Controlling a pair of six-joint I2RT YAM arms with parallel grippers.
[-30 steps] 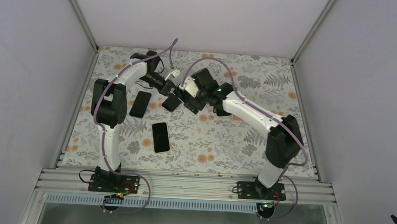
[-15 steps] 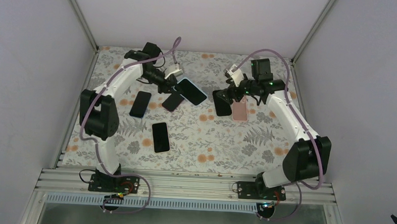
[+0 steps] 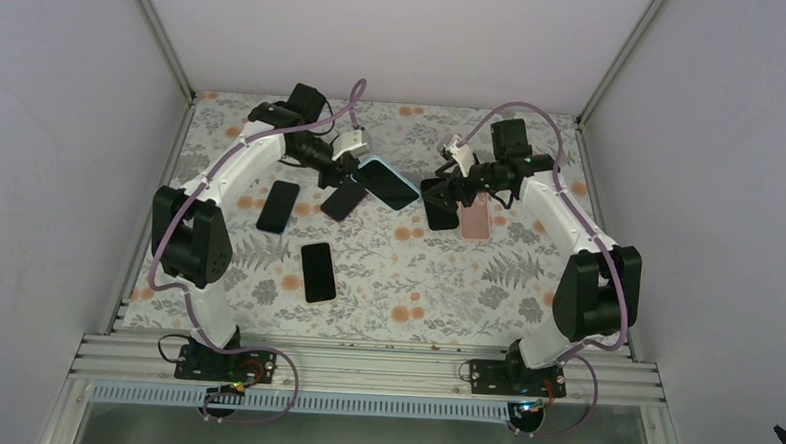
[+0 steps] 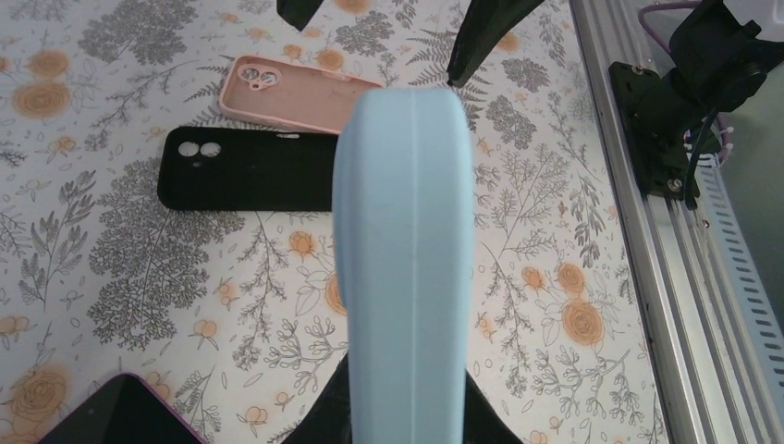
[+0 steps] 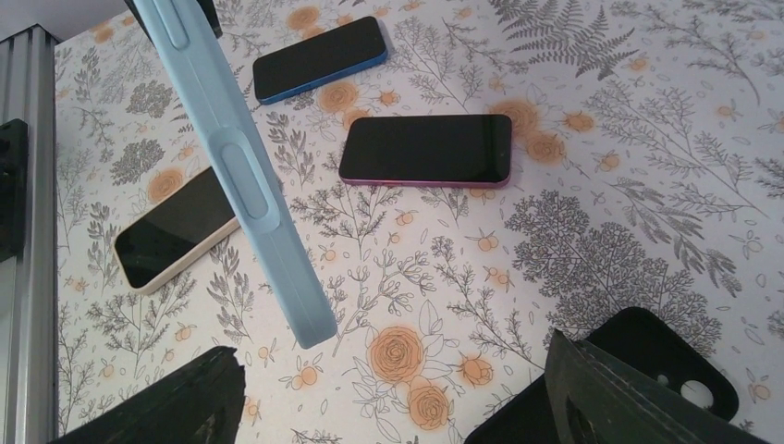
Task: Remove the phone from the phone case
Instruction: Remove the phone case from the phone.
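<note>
Above the far bench [image 3: 417,273], the left gripper [image 3: 358,170] stays clamped on the light-blue phone case [image 4: 402,231], phone [image 3: 389,185] still inside, while the right gripper [image 3: 449,186], jaws apart and empty, has swung away rightward, leaving the extraction undone.

Cased phone [image 3: 386,182] raised mid-table — empty cases [image 3: 476,221] right of it, bare phones [image 3: 318,272] left

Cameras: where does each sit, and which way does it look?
Top external: above, behind, looking down at the table; left arm and right arm show.
Left wrist: on the left arm, facing along the blue cased phone that the left gripper grips.
Right wrist: on the right arm, facing down; open right gripper shows.
Shared: blue cased phone.
</note>
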